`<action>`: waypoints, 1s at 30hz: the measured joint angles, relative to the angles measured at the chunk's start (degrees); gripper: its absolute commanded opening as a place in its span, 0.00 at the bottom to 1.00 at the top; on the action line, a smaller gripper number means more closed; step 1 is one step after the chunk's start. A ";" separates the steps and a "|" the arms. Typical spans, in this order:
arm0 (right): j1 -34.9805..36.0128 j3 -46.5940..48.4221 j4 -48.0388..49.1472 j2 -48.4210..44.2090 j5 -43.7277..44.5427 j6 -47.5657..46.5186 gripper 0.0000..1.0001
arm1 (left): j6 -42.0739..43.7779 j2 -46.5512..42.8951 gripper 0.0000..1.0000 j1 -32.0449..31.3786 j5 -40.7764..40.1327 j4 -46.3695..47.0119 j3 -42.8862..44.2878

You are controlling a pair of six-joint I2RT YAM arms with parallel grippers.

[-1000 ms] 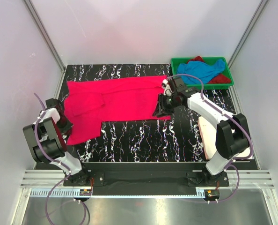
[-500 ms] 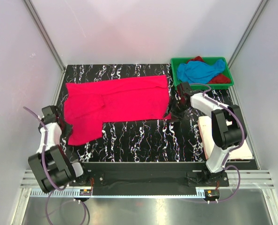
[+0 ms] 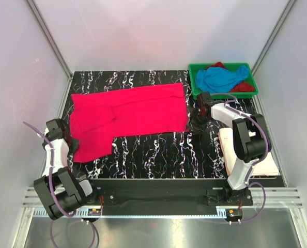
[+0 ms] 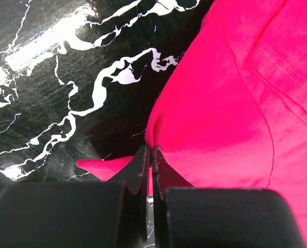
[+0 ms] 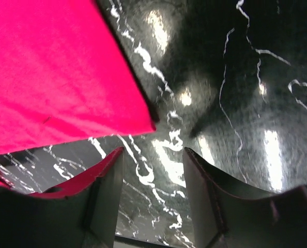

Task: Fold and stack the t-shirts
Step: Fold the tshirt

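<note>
The hot pink t-shirt [image 3: 133,108] lies spread flat on the black marbled table [image 3: 158,152]. My left gripper [image 3: 66,135] is shut on its near left edge; the left wrist view shows the jaws [image 4: 151,151] pinching a fold of the pink cloth [image 4: 236,93]. My right gripper [image 3: 197,120] is open and empty just right of the shirt's near right corner; in the right wrist view the gripper [image 5: 153,151] is apart from the pink corner [image 5: 55,67]. The sky blue t-shirt [image 3: 223,77] and the dark red t-shirt [image 3: 244,87] lie bunched in the tray. The white t-shirt [image 3: 227,150] lies folded under the right arm.
The green plastic tray [image 3: 226,95] stands at the back right corner. White enclosure walls close in the table on the left, back and right. Bare marbled table [image 5: 236,103] shows under the right gripper.
My right gripper has come down from above the pink shirt's right edge and moved right, off the cloth. The shirt now lies flatter. My left arm has drawn back a little, still holding the cloth.
</note>
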 measured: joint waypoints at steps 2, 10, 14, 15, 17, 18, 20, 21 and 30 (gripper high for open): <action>-0.09 0.00 0.72 1.05 -0.02 0.04 0.54 | -0.24 -0.02 0.00 0.02 0.00 -0.07 0.00; -0.20 0.00 2.43 2.60 -0.28 0.94 0.44 | -1.07 -0.85 0.00 0.04 0.00 -0.68 -0.07; -0.22 0.42 3.34 3.52 -0.92 1.11 0.23 | -1.49 -1.75 0.00 0.07 -0.15 -1.07 -0.07; -0.26 0.48 3.63 3.85 -1.29 1.27 0.16 | -1.60 -1.95 0.00 0.04 -0.22 -1.25 -0.07; -0.28 0.52 4.04 4.24 -1.79 1.05 0.00 | -1.92 -2.43 0.00 0.04 -0.46 -1.84 -0.07; -0.28 0.50 4.11 4.31 -1.81 1.03 0.00 | -2.14 -2.71 0.00 0.04 -0.59 -2.23 -0.07; -0.31 0.50 4.15 4.31 -1.84 0.79 0.00 | -2.60 -3.28 0.00 0.07 -0.90 -2.67 -0.07; -0.31 0.50 4.13 4.31 -1.84 0.55 0.00 | -2.95 -3.58 0.00 0.07 -1.05 -2.97 -0.07; -0.28 -0.11 1.57 2.91 -1.66 -3.87 0.00 | -5.16 -5.14 0.00 0.00 -2.08 -6.43 0.09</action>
